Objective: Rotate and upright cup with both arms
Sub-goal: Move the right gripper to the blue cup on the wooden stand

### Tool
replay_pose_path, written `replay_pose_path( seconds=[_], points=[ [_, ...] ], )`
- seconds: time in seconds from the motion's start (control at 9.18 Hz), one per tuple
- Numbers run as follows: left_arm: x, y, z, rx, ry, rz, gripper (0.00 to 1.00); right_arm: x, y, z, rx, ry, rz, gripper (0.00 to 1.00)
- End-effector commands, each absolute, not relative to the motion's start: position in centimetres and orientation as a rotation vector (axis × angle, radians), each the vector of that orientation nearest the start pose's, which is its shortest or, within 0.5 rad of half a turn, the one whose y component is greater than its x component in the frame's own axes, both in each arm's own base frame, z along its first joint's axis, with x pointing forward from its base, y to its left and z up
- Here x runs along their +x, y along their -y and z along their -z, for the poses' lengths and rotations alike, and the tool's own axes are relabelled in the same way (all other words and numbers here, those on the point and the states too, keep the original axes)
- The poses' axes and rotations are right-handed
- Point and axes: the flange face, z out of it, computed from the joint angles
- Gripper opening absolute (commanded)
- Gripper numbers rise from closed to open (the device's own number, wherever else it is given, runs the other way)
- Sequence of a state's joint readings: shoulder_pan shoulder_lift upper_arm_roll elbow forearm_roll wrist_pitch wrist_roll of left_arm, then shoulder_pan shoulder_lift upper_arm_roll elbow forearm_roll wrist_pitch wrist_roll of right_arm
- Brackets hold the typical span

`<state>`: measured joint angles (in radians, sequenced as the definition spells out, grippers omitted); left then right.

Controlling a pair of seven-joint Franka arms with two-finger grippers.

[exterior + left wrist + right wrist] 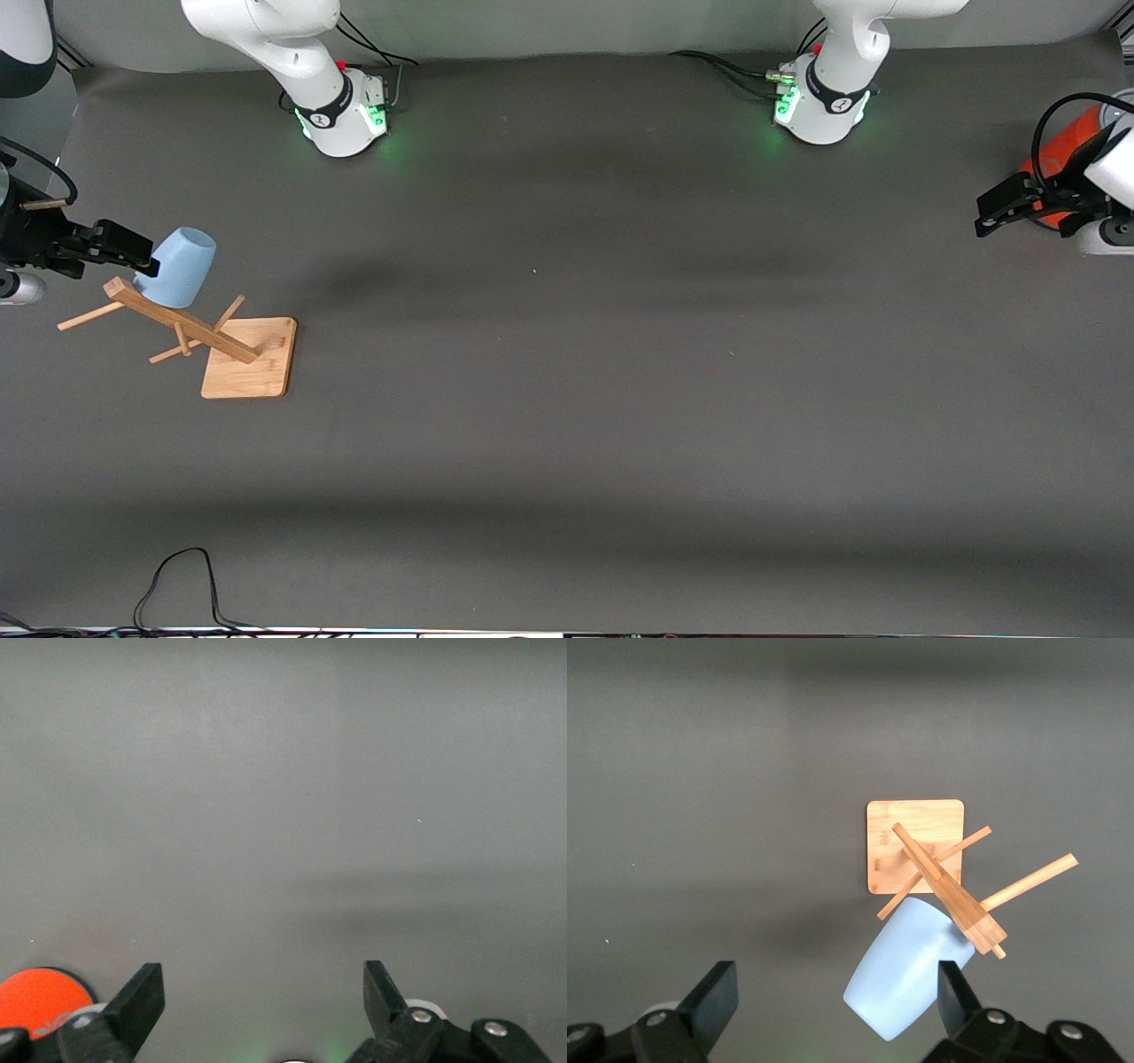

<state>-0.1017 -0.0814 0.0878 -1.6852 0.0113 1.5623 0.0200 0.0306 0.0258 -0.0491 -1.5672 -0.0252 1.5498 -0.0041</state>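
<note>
cup [182,265]: mid-left of frame, hung tilted on wooden rack [249,357] | right gripper [142,259]: fingers spread, beside cup | left gripper [985,221]: fingers spread, right edge, over orange cylinder [1063,151]

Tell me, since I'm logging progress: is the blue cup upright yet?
No. The cup hangs tilted on a peg of the wooden rack, closed base up. The right gripper, open, is beside it.
</note>
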Motion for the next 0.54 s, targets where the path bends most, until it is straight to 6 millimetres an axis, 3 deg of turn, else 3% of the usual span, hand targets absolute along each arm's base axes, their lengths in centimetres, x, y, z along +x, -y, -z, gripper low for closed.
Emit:
replay_pose_path(
  seconds=[0.0,0.44],
  points=[
    [53.0,0.3,-62.3,-3.106,-0.229,-0.086,1.0,56.1,1.2,-61.0,-3.16,-0.034,-0.078,1.0],
    [52.7,0.6,-61.6,-3.106,-0.168,-0.166,1.0,55.1,2.2,-61.1,-3.159,-0.039,-0.095,1.0]
  ],
)
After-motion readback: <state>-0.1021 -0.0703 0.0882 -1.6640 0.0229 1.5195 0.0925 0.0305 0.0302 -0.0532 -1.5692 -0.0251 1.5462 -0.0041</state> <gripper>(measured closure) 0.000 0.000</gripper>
